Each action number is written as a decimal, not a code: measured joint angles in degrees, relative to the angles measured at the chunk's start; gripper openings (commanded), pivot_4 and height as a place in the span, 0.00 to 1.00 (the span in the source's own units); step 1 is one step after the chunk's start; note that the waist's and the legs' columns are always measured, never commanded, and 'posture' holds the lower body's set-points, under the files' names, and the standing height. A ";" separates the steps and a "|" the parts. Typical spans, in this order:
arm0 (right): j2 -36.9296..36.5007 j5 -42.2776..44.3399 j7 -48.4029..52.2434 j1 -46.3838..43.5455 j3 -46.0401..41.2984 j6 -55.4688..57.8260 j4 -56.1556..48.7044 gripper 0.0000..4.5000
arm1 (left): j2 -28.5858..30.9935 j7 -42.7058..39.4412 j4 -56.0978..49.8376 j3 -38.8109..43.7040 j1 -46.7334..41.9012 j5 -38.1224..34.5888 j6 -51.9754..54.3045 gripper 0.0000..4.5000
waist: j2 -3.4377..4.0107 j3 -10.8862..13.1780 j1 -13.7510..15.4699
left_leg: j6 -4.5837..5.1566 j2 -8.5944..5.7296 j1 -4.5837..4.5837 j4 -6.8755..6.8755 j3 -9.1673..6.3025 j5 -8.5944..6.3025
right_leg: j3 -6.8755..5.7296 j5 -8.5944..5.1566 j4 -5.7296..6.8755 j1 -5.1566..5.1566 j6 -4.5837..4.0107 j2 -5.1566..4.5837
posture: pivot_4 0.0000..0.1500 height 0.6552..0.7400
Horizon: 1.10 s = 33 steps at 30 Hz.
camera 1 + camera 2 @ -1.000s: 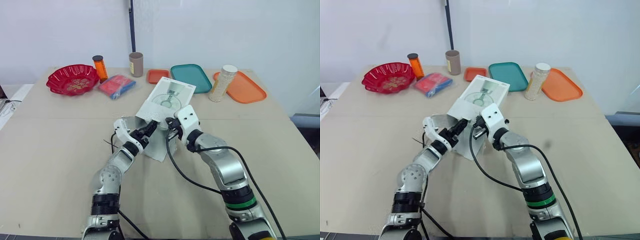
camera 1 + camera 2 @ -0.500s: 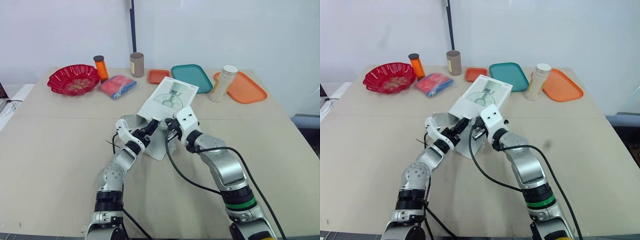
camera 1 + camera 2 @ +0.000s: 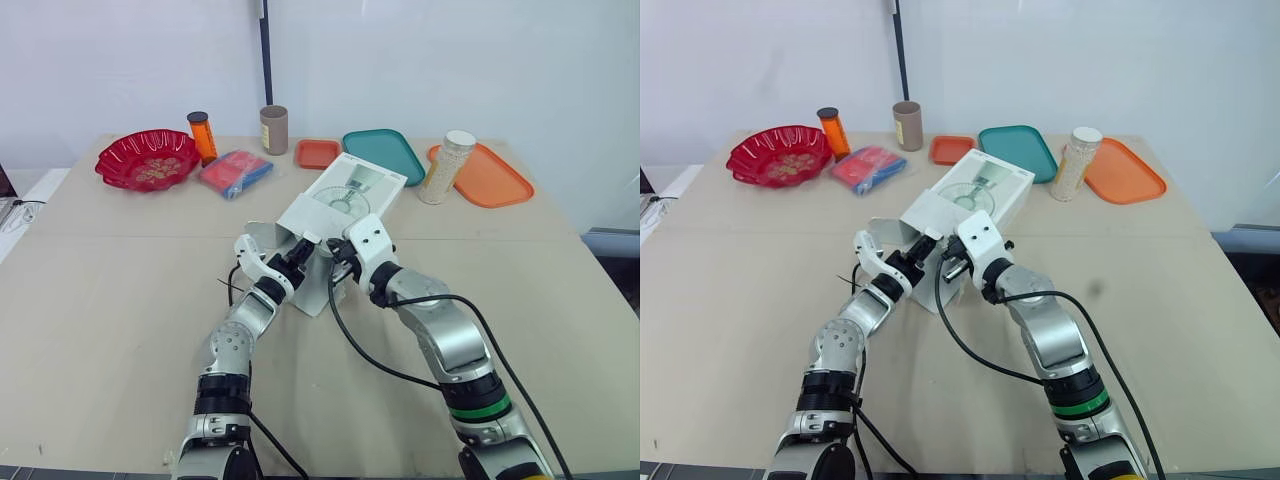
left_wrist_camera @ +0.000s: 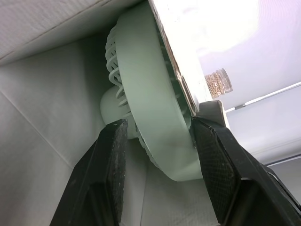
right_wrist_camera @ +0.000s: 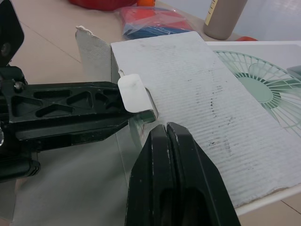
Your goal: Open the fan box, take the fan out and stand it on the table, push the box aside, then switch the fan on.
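Observation:
The white fan box [image 3: 345,195] lies on its side mid-table, with its open end and flaps facing me. My left gripper [image 3: 303,250] reaches into that mouth. In the left wrist view its fingers [image 4: 110,174] stand apart astride the pale green fan [image 4: 160,141] inside the box. One finger is under the fan head. The other lies outside the box's upper wall. A small gap shows beside the rim. My right gripper [image 3: 337,257] is shut with nothing in it, and its tips [image 5: 167,129] sit at the edge of the box mouth beside the left finger.
Along the far edge stand a red bowl [image 3: 146,158], an orange bottle [image 3: 201,135], a brown cup [image 3: 272,128], a blue-red packet [image 3: 234,172], a small orange tray [image 3: 316,152], a teal tray [image 3: 383,155], a grain jar [image 3: 446,166] and an orange tray [image 3: 487,175].
The left gripper has closed further in the box mouth. The box has turned slightly. The right gripper has stayed shut at the mouth.

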 measured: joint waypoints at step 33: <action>0.55 0.01 0.98 0.06 0.62 -0.49 -0.06 0.00 | 4.64 9.10 -15.80 -0.34 7.82 -8.11 10.77 0.26 | -0.02 -0.05 -0.69 | 0.00 0.04 0.03 -0.01 0.01 0.00 | 0.04 0.02 0.00 -0.01 -0.03 0.04 | 1.00 1.00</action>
